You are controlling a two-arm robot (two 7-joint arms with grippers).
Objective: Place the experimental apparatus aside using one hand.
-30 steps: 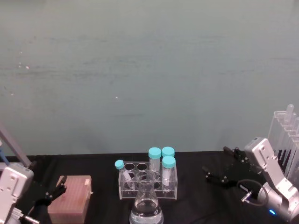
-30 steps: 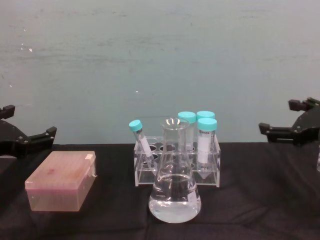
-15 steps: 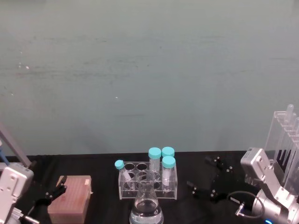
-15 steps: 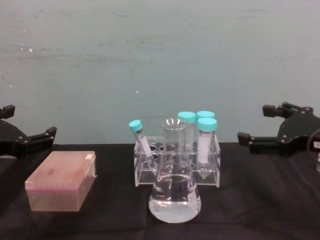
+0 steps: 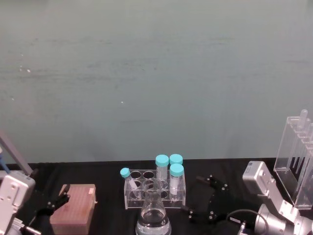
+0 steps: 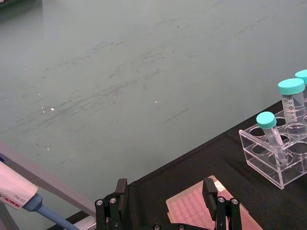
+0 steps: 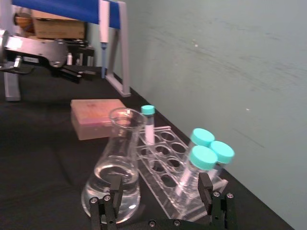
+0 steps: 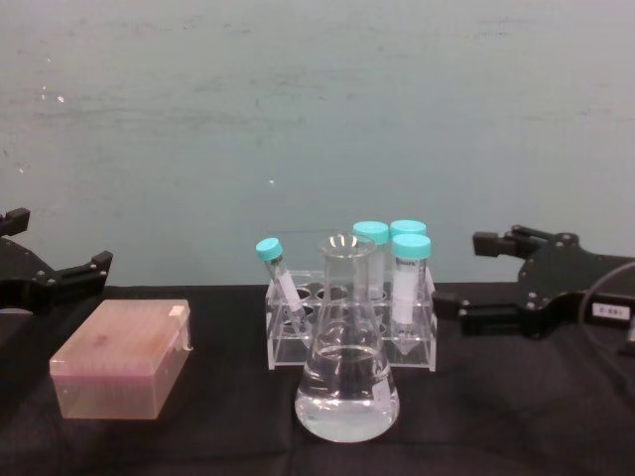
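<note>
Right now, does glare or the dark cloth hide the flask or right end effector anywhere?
Chest view: flask shows only small highlights, outline plain against the black cloth; open right end effector stands partly against the pale wall. Head view: that end effector blends into the cloth; bottom edge crops the flask.

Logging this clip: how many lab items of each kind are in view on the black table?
Teal-capped tubes: 4
Clear tube rack: 1
Conical flask: 1
Pink box: 1
Tall clear stand: 1
Total: 8
</note>
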